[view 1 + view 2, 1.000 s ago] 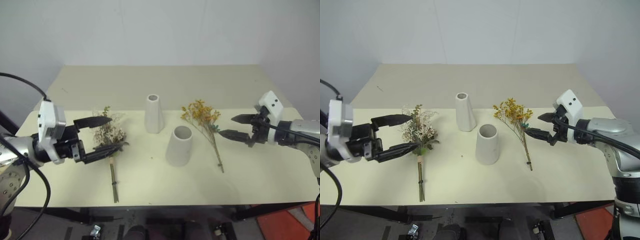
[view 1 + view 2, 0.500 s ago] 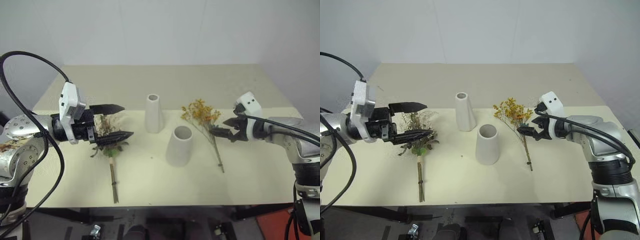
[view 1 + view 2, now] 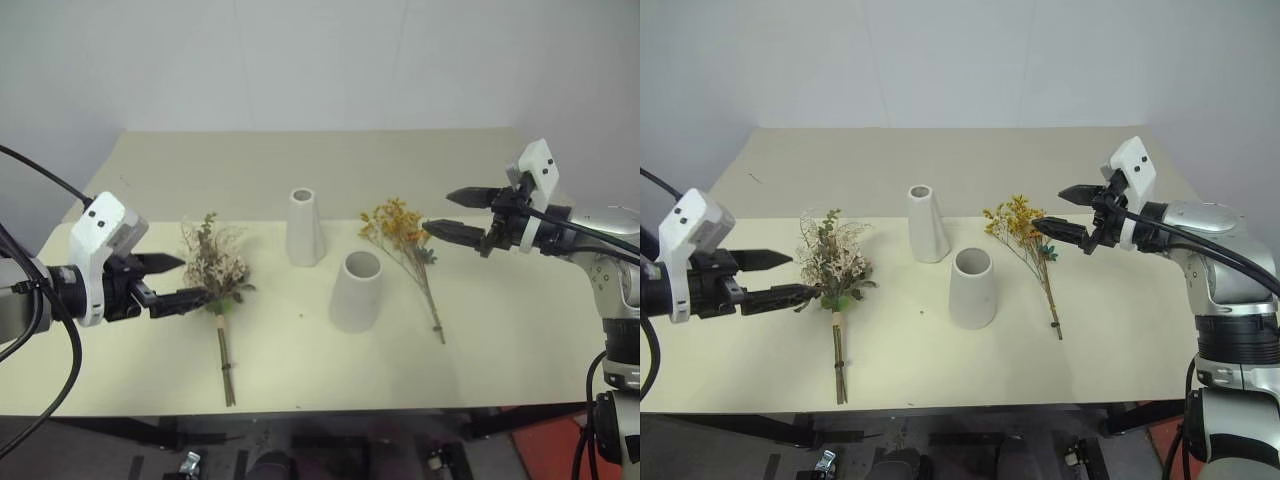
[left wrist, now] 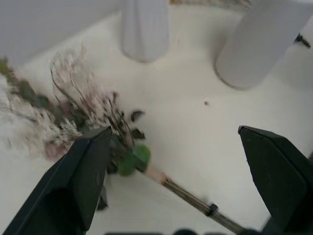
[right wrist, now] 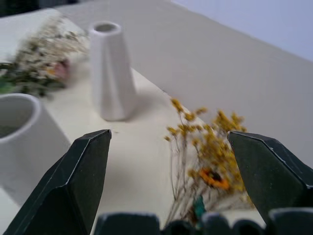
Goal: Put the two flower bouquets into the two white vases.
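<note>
1. Both hands are being shown in new places against a second ago: the left hand (image 3: 165,283) is now drawn back beside the cream-white bunch (image 3: 214,268), and the right hand (image 3: 452,212) is raised above the yellow-orange bunch (image 3: 402,230).
2. Hands: both are being held wide open, nothing gripped.
3. Bouquets: both are lying flat on the desk (image 3: 300,370), stems toward the near edge, one to each side of the vases.
4. Vases: the tall slim vase (image 3: 304,228) and the wide-mouthed vase (image 3: 356,291) are standing upright between the bunches, empty as far as can be seen.
5. Step judged in hand: the reach for pickup.
6. Advice: stems are best pinched just below the blooms, so heads are not crushed and the stem ends are left free for entering the mouths.
7. Risk: thin stems could be slipping from a loose grip.
</note>
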### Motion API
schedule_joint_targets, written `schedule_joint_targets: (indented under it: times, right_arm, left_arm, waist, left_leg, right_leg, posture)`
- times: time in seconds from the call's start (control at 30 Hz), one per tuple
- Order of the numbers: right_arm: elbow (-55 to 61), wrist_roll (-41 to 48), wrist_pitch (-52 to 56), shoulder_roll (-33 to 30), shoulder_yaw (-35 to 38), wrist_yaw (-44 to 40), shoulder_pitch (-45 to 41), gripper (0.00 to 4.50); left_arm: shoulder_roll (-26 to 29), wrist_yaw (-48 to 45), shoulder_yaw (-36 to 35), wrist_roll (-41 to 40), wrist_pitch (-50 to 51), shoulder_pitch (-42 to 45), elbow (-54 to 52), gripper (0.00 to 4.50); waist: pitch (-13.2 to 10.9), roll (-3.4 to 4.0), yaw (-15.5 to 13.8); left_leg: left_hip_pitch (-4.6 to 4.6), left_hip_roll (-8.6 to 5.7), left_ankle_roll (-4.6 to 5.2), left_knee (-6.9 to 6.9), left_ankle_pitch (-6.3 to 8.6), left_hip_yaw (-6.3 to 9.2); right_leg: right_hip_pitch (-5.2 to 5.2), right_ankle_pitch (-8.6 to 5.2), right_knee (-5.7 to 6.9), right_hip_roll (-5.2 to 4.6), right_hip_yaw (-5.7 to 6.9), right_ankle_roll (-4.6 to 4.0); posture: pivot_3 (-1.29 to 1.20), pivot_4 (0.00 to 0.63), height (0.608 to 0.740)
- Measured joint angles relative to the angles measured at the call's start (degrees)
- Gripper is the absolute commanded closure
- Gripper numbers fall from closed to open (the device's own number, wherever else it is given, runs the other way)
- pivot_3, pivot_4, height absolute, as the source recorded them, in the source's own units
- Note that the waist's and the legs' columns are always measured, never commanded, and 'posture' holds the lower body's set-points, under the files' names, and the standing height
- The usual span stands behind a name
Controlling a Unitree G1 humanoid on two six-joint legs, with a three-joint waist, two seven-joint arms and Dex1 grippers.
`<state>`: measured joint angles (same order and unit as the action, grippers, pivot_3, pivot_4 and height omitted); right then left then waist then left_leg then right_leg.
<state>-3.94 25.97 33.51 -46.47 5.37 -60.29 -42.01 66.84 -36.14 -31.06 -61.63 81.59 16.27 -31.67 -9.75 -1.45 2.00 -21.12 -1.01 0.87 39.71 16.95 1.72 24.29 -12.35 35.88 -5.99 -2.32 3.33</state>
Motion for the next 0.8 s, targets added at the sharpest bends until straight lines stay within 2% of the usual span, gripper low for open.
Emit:
schedule_joint_targets:
  times: [0.13, 0.17, 0.3, 0.37, 0.43, 0.5, 0.6, 0.73, 0.8]
  right_arm:
    - [-2.21, 0.11, -2.44, -0.01, -0.32, -4.91, -1.00, 0.04]
    - [-3.77, 0.07, -3.37, -0.02, -0.61, -6.65, -2.27, 0.04]
    - [-6.48, 0.08, -5.86, -0.28, -1.51, -12.01, -5.14, 0.04]
    - [-7.33, 0.08, -6.73, -0.35, -2.30, -14.45, -5.65, 0.04]
    - [-8.57, -0.04, -7.11, -0.53, -2.63, -16.21, -6.15, 0.04]
    - [-9.28, -0.30, -7.49, -0.62, -2.92, -17.35, -7.01, 0.04]
    - [-10.21, -0.61, -8.10, -0.66, -3.68, -18.89, -8.03, 0.04]
    - [-11.31, -1.05, -8.73, -0.31, -4.30, -19.62, -9.20, 0.04]
    - [-11.32, -1.03, -8.76, -0.23, -4.32, -19.71, -9.24, 0.04]
  left_arm:
    - [0.71, 5.88, -0.06, -6.65, 8.78, 2.37, -1.25, 0.00]
    - [2.94, 8.38, 1.36, -9.39, 10.16, 2.25, -1.08, 0.00]
    - [5.10, 19.01, 5.68, -19.71, 10.36, 1.79, 1.74, 0.00]
    - [7.71, 29.46, 9.53, -29.25, 6.19, -1.45, 4.57, 0.00]
    - [13.24, 42.85, 15.83, -41.33, -2.94, -5.30, 6.37, 0.00]
    - [14.44, 50.99, 20.14, -47.80, -10.32, -6.14, 5.73, 0.00]
    - [13.01, 59.51, 25.90, -50.26, -18.00, -5.55, 3.95, 0.00]
    - [5.10, 71.54, 34.62, -50.87, -24.15, -1.36, 4.26, 0.00]
    - [3.01, 76.13, 36.83, -50.98, -25.03, 0.48, 4.88, 0.00]
  waist:
    - [0.00, 0.00, 0.16]
    - [-0.04, -0.05, 0.27]
    - [-0.06, -0.01, 0.38]
    - [-0.06, -0.01, 0.46]
    - [-0.08, -0.02, 0.39]
    - [-0.14, 0.09, 0.15]
    - [-0.16, 0.14, -0.19]
    - [-0.20, 0.18, -0.81]
    - [-0.21, 0.17, -1.00]
  left_leg:
    - [-0.02, -0.02, -0.01, 0.00, 0.00, -0.02]
    - [-0.03, -0.02, -0.03, 0.00, -0.01, -0.01]
    - [0.03, -0.01, -0.05, -0.08, -0.02, 0.01]
    - [0.02, 0.02, -0.06, -0.08, -0.01, 0.04]
    - [-0.01, 0.02, -0.11, -0.08, 0.01, 0.09]
    - [-0.04, -0.09, -0.13, -0.12, 0.01, 0.08]
    - [-0.04, -0.17, -0.15, -0.13, 0.00, 0.04]
    - [-0.06, -0.22, -0.21, -0.12, -0.04, 0.04]
    - [-0.06, -0.24, -0.21, -0.12, -0.04, 0.03]
  right_leg:
    - [0.03, 0.00, -0.01, -0.02, -0.04, 0.00]
    - [0.05, 0.01, -0.01, -0.02, -0.04, -0.01]
    - [0.06, 0.00, 0.03, -0.04, -0.06, -0.02]
    - [0.11, 0.01, 0.05, -0.08, -0.09, -0.03]
    - [0.22, 0.01, 0.09, -0.27, -0.15, -0.03]
    - [0.25, 0.01, 0.07, -0.41, -0.15, -0.03]
    - [0.22, 0.01, 0.02, -0.38, -0.12, -0.03]
    - [0.22, 0.02, 0.01, -0.28, -0.10, -0.04]
    - [0.21, 0.02, -0.01, -0.27, -0.11, -0.04]
  posture:
    - [0.00, 0.150, 0.740]
    - [0.00, 0.150, 0.740]
    - [0.00, 0.150, 0.740]
    - [0.00, 0.150, 0.740]
    - [0.00, 0.150, 0.740]
    - [0.00, 0.150, 0.740]
    - [0.00, 0.150, 0.740]
    - [0.00, 0.150, 0.740]
    - [0.00, 0.150, 0.740]
